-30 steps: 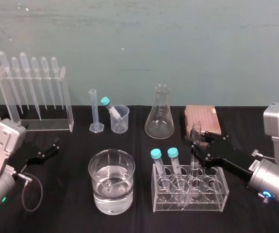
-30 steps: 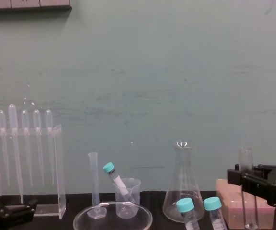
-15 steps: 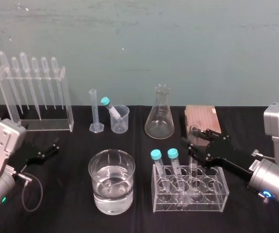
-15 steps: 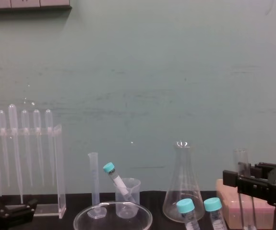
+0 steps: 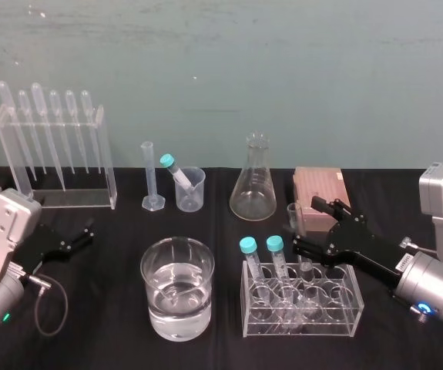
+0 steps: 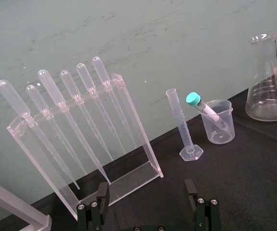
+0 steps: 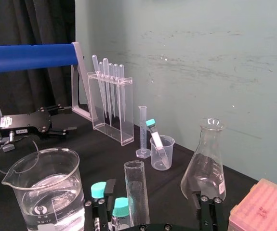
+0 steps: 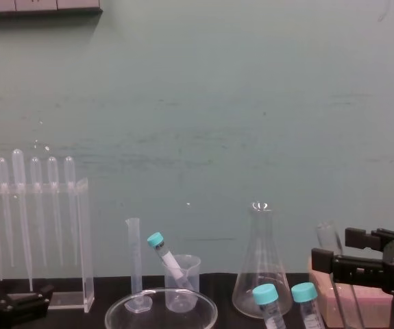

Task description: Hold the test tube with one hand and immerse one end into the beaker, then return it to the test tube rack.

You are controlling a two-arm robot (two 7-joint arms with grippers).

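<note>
Two things on the left are as they were: the left gripper (image 5: 86,233), parked near the counter's left edge with its fingers apart, and the beaker (image 5: 149,270), near the front edge and part full of clear liquid. Right of it, the rack (image 5: 337,314) now carries the tube (image 5: 295,220) — its lower end sits in a hole beside the two capped tubes (image 5: 250,258), and its open top has tipped leftward. The change is at the right gripper (image 5: 306,225): a second ago it was clamped on the tube's upper part; now its fingers stand apart on either side of the glass. I judge the return done — what remains is drawing the arm back without brushing the leaning tube.
</note>
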